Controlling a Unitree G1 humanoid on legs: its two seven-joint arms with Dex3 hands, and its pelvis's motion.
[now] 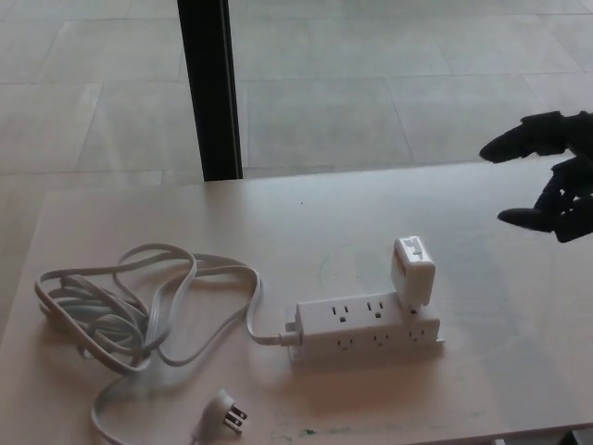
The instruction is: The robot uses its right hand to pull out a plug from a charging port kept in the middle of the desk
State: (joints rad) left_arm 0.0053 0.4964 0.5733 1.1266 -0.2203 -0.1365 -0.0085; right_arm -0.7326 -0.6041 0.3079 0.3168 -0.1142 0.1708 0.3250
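White blocky plug [412,273] in ribbed strip [366,330]

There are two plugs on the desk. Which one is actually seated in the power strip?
The white block-shaped adapter, standing on the right end of the power strip. The strip's own pronged plug lies loose near the desk's front edge, at the end of the coiled cord.
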